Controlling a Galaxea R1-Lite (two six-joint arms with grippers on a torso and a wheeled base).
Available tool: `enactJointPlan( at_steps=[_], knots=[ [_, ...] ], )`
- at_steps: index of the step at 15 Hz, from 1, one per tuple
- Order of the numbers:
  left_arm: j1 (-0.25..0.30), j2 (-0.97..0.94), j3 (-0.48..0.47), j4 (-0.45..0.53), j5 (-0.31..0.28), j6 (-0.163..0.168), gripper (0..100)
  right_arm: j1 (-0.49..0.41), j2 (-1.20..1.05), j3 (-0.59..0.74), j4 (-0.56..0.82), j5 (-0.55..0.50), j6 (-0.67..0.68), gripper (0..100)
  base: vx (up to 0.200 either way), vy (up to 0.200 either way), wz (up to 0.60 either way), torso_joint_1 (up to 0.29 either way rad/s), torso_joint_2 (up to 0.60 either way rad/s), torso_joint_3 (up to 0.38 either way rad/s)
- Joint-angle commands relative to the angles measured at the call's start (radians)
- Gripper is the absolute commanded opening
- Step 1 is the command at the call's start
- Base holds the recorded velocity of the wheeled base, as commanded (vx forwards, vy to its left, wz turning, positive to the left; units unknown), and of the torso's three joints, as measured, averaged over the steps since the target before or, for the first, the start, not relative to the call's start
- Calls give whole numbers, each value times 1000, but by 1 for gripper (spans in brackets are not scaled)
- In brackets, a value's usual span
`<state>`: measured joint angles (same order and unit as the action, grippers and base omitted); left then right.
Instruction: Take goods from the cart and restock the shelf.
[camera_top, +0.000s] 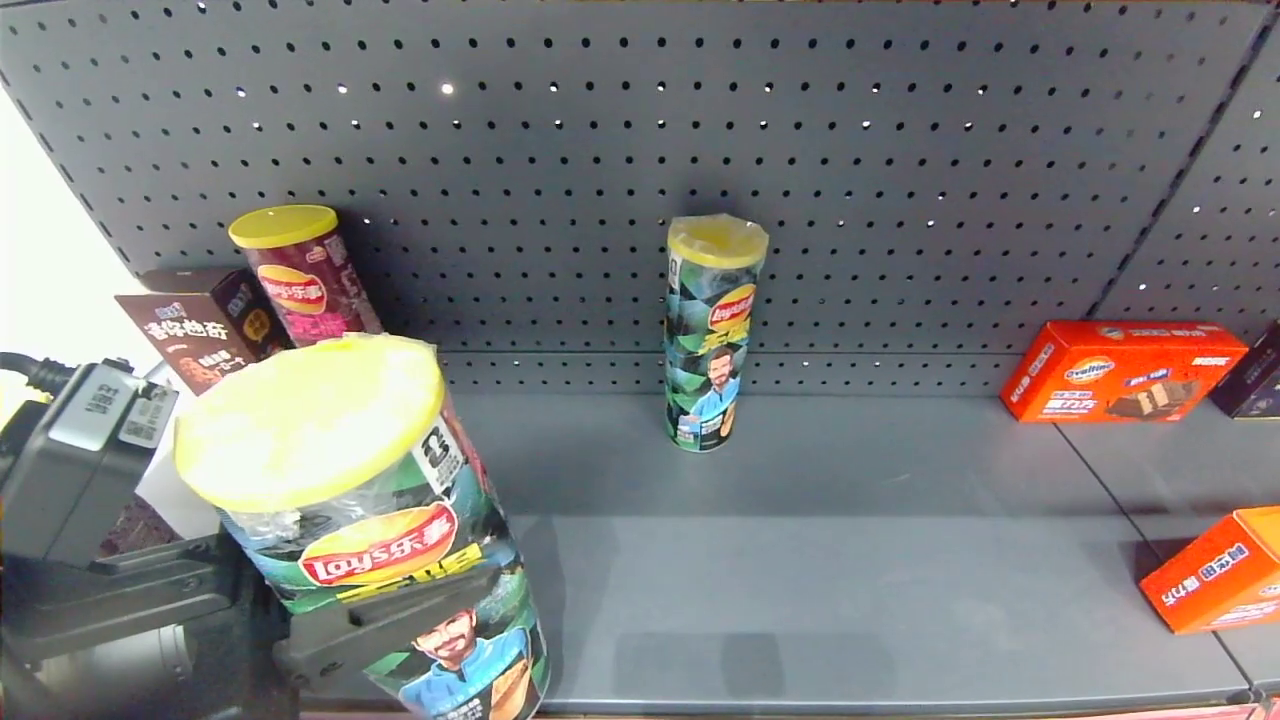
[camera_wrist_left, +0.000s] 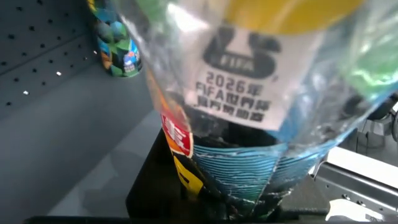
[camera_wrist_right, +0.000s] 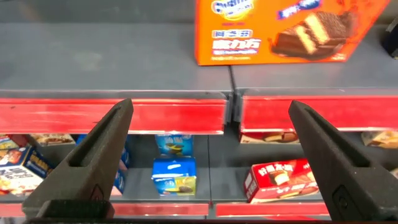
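Observation:
A green and blue chip can with a yellow lid (camera_top: 370, 520) is held upright at the shelf's front left, with my left gripper (camera_top: 330, 620) shut on its lower body. The same can (camera_wrist_left: 261, 106) looms close in the left wrist view. A matching chip can (camera_top: 712, 335) stands upright at the back middle of the grey shelf (camera_top: 850, 560), also seen as a can (camera_wrist_left: 118, 43) in the left wrist view. My right gripper (camera_wrist_right: 211, 155) is open with nothing between its fingers, hanging in front of the shelf's red edge strip (camera_wrist_right: 174, 115).
A maroon chip can (camera_top: 300, 275) and a brown box (camera_top: 200, 335) stand at the back left. Orange boxes sit at the back right (camera_top: 1120, 370) and front right (camera_top: 1215, 585). An orange box (camera_wrist_right: 280, 31) sits above the red strip; lower shelves hold blue and red packs (camera_wrist_right: 177, 174).

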<state>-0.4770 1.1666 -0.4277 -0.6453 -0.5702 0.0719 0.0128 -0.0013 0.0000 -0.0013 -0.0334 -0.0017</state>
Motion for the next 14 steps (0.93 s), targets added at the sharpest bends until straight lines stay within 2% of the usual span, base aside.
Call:
enactJointPlan(
  at_steps=[1,3,4,5,6,7,9,11,14],
  knots=[
    [-2,-4,-6,0,1,0,0,0,1,0,1,1,-1,100,0,0,0,0,0,0],
    [-2,-2,1,1,7,37,0,1,1,-2,1,10,-14,100,0,0,0,0,0,0],
    [-2,-1,7,3,10,39,0,1,1,-2,4,18,-26,100,0,0,0,0,0,0],
    [-2,-1,12,9,44,40,0,12,38,-60,-11,46,-26,100,0,0,0,0,0,0],
    [-8,10,-8,3,64,39,0,47,282,-296,-51,69,35,100,0,0,0,0,0,0],
    [-9,31,-37,7,67,40,0,75,414,-393,-63,67,69,100,0,0,0,0,0,0],
    [-8,54,-88,3,69,40,0,92,434,-410,-51,132,6,100,0,0,0,0,0,0],
    [-14,77,-105,3,66,39,0,128,524,-428,-54,244,-40,100,0,0,0,0,0,0],
    [-15,91,-106,1,64,40,0,205,650,-465,-59,299,-101,100,0,0,0,0,0,0]
  ],
)
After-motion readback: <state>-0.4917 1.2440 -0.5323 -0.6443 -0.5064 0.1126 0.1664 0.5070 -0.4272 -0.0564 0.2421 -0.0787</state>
